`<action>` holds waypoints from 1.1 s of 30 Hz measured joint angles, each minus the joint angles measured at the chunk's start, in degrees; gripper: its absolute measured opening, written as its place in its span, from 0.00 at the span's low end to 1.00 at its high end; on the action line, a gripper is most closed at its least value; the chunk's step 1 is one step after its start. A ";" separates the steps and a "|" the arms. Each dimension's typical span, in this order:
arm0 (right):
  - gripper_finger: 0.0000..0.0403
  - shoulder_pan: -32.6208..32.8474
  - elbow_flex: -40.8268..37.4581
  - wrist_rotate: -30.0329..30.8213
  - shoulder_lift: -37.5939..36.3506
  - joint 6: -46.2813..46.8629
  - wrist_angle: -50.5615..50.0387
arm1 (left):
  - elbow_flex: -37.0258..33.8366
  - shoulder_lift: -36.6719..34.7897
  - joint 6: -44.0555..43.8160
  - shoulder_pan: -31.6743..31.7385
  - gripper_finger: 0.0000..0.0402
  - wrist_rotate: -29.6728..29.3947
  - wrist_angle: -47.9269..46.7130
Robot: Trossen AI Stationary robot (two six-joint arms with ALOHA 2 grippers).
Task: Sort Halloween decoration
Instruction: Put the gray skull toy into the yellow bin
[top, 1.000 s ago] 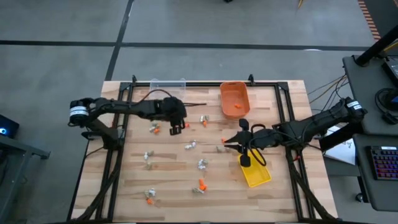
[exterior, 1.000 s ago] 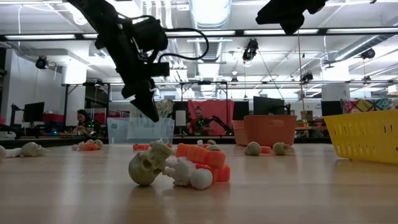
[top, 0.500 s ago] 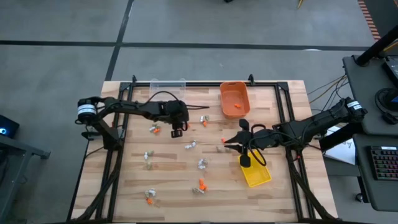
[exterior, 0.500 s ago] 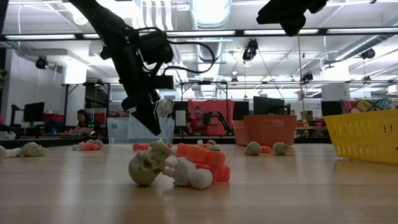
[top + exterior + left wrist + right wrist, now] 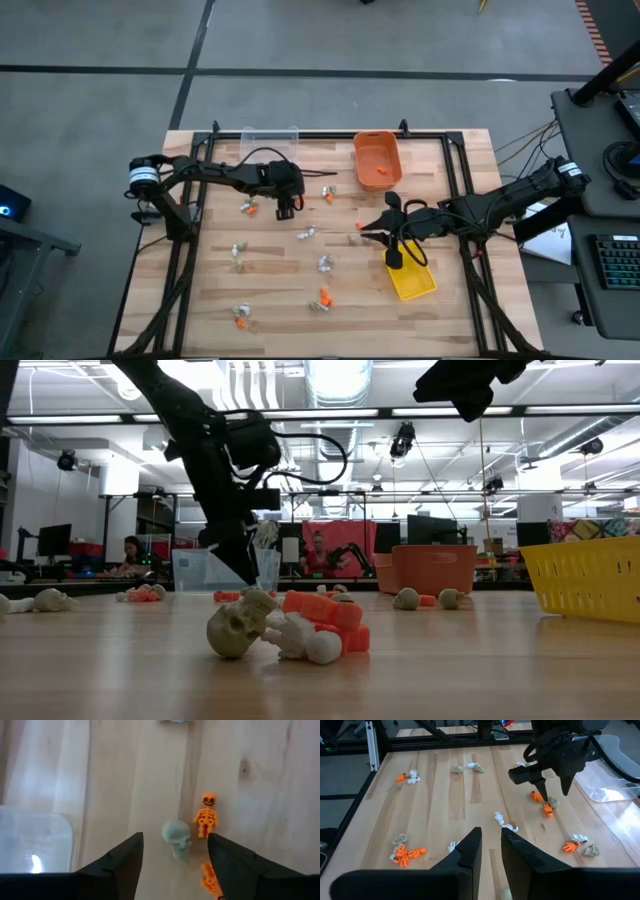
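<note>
The Halloween decoration is many tiny trinkets scattered over the wooden table [image 5: 440, 160]. My left gripper [image 5: 285, 208] stands open and points steeply down, close above the table's far left part. A grey-green skull [image 5: 178, 840] lies on the wood and shows between its fingers in the left wrist view, untouched. An orange skeleton [image 5: 206, 815] lies just beside the skull. In the right wrist view the same gripper [image 5: 554, 795] stands over those trinkets. My right gripper [image 5: 368, 227] hangs high over the table's middle right, with a narrow gap [image 5: 490, 850] between its fingers.
An orange bin [image 5: 377, 160] stands at the far middle, a clear bin [image 5: 270, 135] at the far left, and a yellow bin [image 5: 412, 280] under my right arm. More trinkets [image 5: 322, 298] lie toward the near edge. A black frame [image 5: 185, 250] rims the table.
My left gripper has gone down toward the table, nearer the trinkets under it. My right arm has kept still.
</note>
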 joint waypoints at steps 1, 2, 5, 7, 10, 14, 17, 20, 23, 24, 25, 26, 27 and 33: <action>0.16 0.00 -0.01 0.00 0.00 0.00 0.00 | -0.01 0.21 0.03 0.00 0.52 0.36 0.13; 0.16 0.00 -0.02 0.00 0.00 0.00 -0.02 | -0.05 0.49 0.05 0.00 0.52 0.74 0.23; 0.16 0.00 -0.02 0.00 0.00 -0.03 -0.02 | -0.09 1.65 0.46 0.02 0.52 0.88 1.16; 0.16 0.00 -0.04 0.00 0.00 -0.07 -0.02 | -0.09 2.47 0.54 0.02 0.52 0.88 1.01; 0.16 0.00 -0.09 0.00 0.00 -0.07 -0.02 | -0.09 3.03 0.55 0.02 0.52 0.87 1.06; 0.16 0.00 -0.15 0.00 0.00 -0.04 -0.02 | -0.09 3.66 0.53 0.07 0.50 0.88 1.01; 0.16 0.00 -0.17 0.00 0.00 -0.06 -0.02 | -0.07 4.20 0.53 0.17 0.47 0.95 1.20; 0.16 0.00 -0.17 0.00 0.00 -0.07 -0.02 | 0.02 4.75 0.50 0.17 0.42 1.20 1.22; 0.16 0.00 -0.17 0.00 0.00 -0.07 0.00 | 0.02 4.72 0.41 0.15 0.36 1.40 1.16; 0.16 0.00 -0.17 0.00 0.00 -0.05 -0.02 | 0.02 4.62 0.33 0.15 0.34 1.40 1.10; 0.16 0.00 -0.17 0.00 0.00 -0.07 -0.02 | 0.02 4.49 0.23 0.15 0.31 1.41 0.97; 0.16 0.00 -0.17 0.00 0.00 -0.07 0.00 | 0.00 4.35 0.04 0.15 0.29 1.44 0.78; 0.16 0.00 -0.17 0.00 0.00 -0.07 -0.02 | 0.00 4.28 -0.09 0.15 0.27 1.43 0.49; 0.16 0.00 -0.17 0.00 0.00 -0.05 -0.02 | 0.00 4.03 -1.22 0.17 0.16 1.25 -1.43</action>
